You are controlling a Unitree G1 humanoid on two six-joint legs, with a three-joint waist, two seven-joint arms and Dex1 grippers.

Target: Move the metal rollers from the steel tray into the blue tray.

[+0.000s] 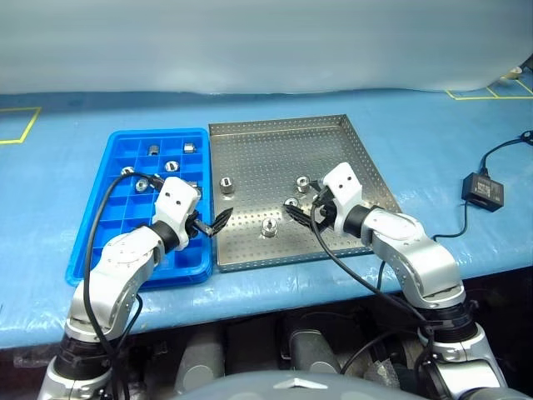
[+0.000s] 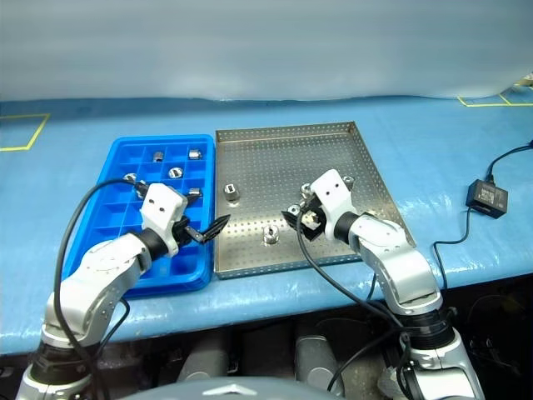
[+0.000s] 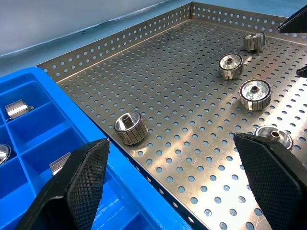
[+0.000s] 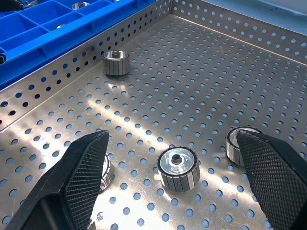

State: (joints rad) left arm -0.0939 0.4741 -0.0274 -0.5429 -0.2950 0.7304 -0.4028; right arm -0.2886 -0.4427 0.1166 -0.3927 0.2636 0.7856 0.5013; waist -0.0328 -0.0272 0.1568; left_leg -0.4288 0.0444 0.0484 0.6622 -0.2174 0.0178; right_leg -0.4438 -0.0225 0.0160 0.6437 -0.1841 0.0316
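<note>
Left hand [image 1: 218, 222] hung wide open and empty over the seam between blue tray [image 1: 92, 229] and steel tray [image 1: 350, 133], angled right. Right hand [image 1: 293, 213] was wide open and empty, low over the steel tray, one roller [image 4: 178, 167] between its fingers. Other rollers sat in blue compartments.

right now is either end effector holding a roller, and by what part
Nothing is held. The left end effector and the right end effector are both open and empty; a metal roller stands on the steel tray between the right one's fingers, ungripped.
</note>
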